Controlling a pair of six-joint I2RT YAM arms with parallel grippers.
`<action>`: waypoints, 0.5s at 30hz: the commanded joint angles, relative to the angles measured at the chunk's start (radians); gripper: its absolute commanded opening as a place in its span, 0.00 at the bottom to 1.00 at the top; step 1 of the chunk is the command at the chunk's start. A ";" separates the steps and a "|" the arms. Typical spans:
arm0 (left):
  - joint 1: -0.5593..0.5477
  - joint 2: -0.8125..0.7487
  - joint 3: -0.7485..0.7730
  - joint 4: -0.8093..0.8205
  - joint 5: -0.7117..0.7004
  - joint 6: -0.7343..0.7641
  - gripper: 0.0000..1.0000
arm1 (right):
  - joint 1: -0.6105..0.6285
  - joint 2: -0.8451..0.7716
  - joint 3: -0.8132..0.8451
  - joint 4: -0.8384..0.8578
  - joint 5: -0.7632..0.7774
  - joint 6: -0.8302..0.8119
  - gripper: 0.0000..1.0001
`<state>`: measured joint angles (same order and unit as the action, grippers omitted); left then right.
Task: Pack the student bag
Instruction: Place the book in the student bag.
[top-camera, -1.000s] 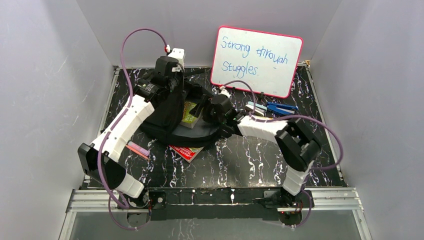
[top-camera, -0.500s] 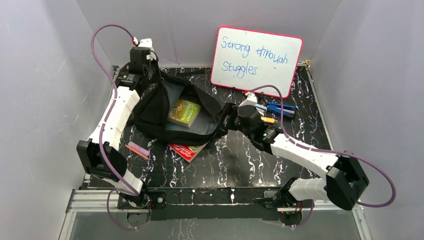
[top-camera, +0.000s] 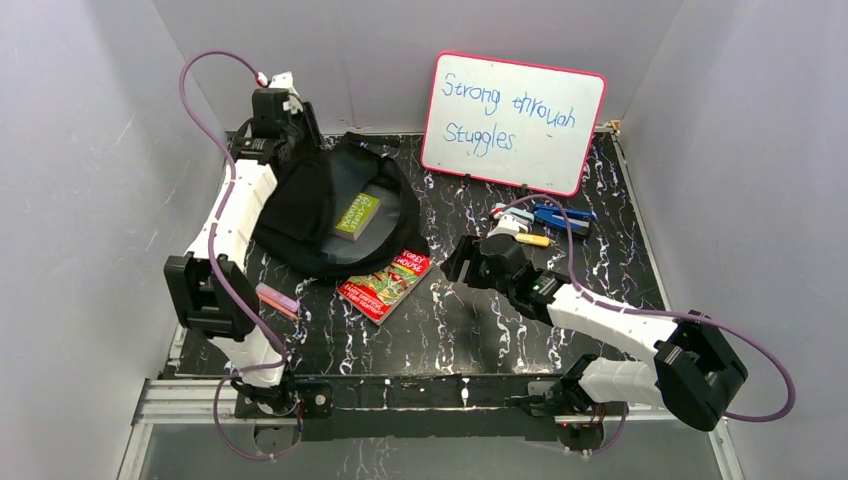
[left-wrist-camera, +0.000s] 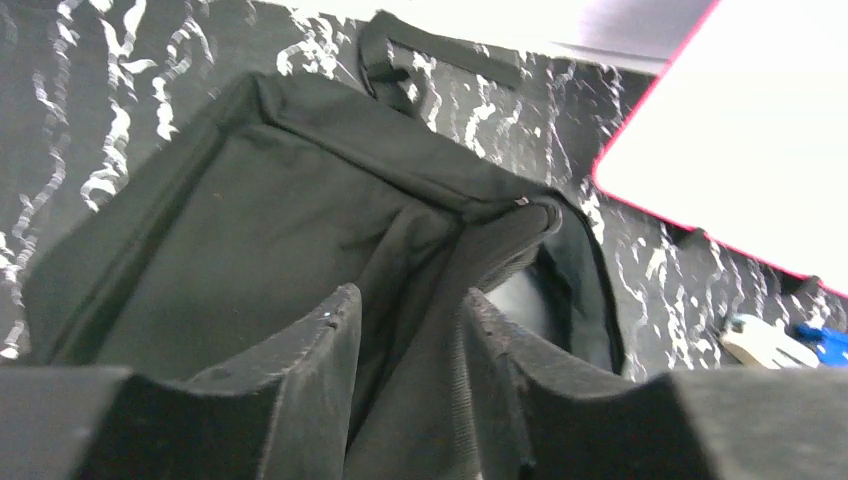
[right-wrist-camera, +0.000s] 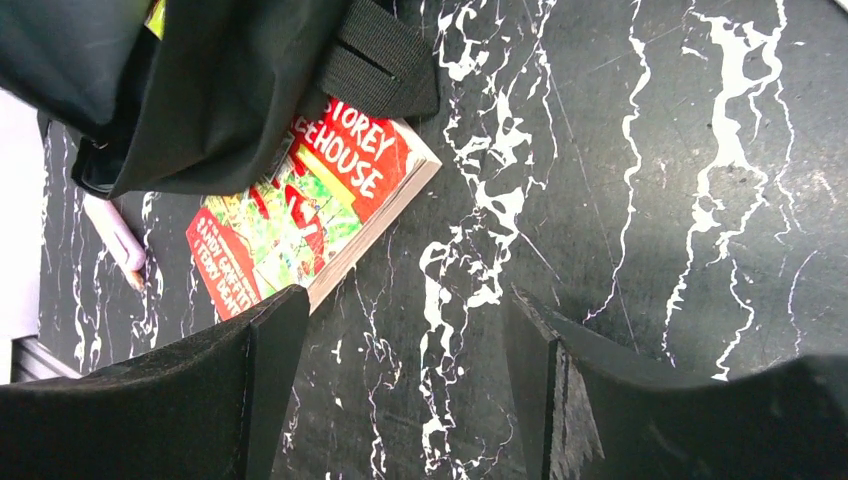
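One book is in, one is out. Student bag (top-camera: 300, 205) lies at the back-left of the table (top-camera: 480, 330), mouth open and facing up, with a green book (top-camera: 357, 213) showing inside. Red book (top-camera: 385, 284) lies flat on the table at the bag's near edge. In the right wrist view, the fabric seems to overlap its far side.

Left pincer (left-wrist-camera: 405, 300): at the bag's far-left rim, fingers parted by a narrow gap, bag fabric visible through it. Reads as released, not pinching.
Right pincer (right-wrist-camera: 405, 310): spread wide, nothing between the fingers, low over bare table. The red book is ahead of it and apart.

Step in hand, as judged: loading the second book. Next move calls for you to bring the right pincer onto the red book's free edge, clear of the strap, and close. The bag mouth looks slack, so you will likely need the left pincer on the rim. Pink pen (top-camera: 278, 300) and the stationery (top-camera: 540, 215) by the whiteboard (top-camera: 515, 120) are unpacked.
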<state>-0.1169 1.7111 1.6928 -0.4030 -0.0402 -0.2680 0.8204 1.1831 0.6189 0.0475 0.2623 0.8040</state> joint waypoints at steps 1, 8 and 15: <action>0.000 -0.137 -0.135 0.050 0.115 -0.040 0.44 | 0.003 -0.027 -0.017 0.048 -0.042 0.004 0.78; -0.077 -0.439 -0.499 0.085 0.134 -0.133 0.48 | 0.003 0.050 -0.022 0.133 -0.086 0.050 0.77; -0.237 -0.709 -0.787 0.061 0.073 -0.236 0.50 | 0.003 0.135 -0.014 0.201 -0.148 0.080 0.77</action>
<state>-0.3008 1.1004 1.0248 -0.3420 0.0528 -0.4187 0.8204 1.2949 0.5915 0.1535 0.1558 0.8589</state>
